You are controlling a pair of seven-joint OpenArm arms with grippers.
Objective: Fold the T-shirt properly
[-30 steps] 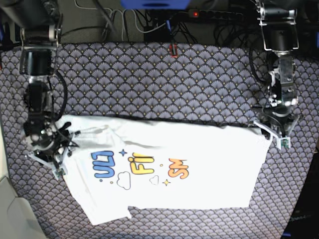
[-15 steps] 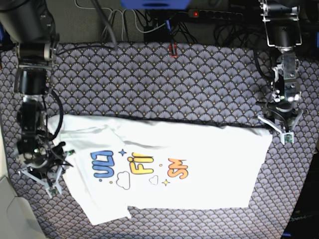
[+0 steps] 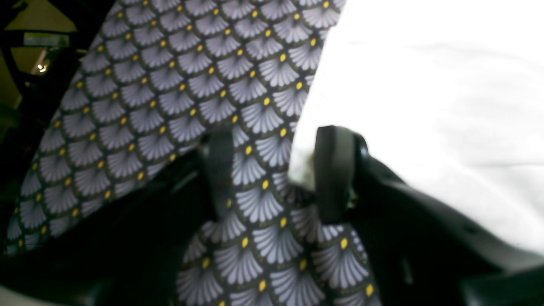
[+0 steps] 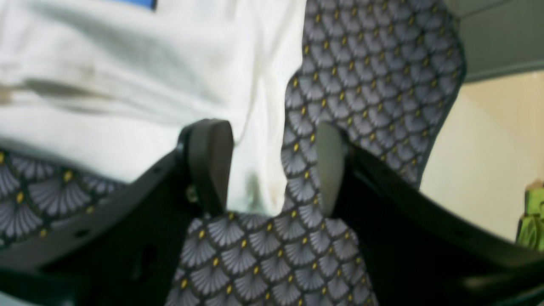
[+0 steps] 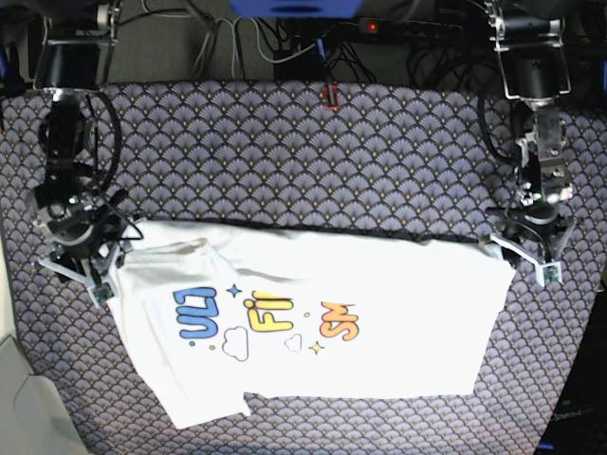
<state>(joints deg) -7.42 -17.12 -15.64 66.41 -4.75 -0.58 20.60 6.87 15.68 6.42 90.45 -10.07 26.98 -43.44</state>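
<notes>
White cotton fills the right half of the left wrist view: the T-shirt (image 3: 425,85) lies flat there, its edge running from the top centre down toward the middle of the frame. The rest is the tablecloth (image 3: 170,85), dark with grey fan shapes and yellow dots. The left gripper (image 3: 276,170) stands open at the centre of the frame — patterned cloth shows between its two dark fingers (image 3: 333,170), and nothing is pinched. The right-hand finger sits just at the shirt's edge; whether it touches the fabric cannot be told.

In the right wrist view the shirt takes the upper left of the frame, rumpled, with a sliver of blue print at the very top. A white corner hangs down into the centre. The right gripper (image 4: 276,165) is open, its fingers well apart; the shirt's corner lies in the gap, beside the left-hand finger (image 4: 210,157), but the jaws are not closed on it. The tablecloth covers the lower middle and upper right, and a pale wall (image 4: 488,148) shows at the right edge.

The base view shows the shirt spread across the lower middle of the frame, print side up — blue, yellow and orange lettering with clouds and stars. The right gripper sits at the shirt's upper left corner, the left gripper at its upper right corner. Black cables (image 5: 285,43) and a power strip (image 5: 408,27) run along the top edge.
</notes>
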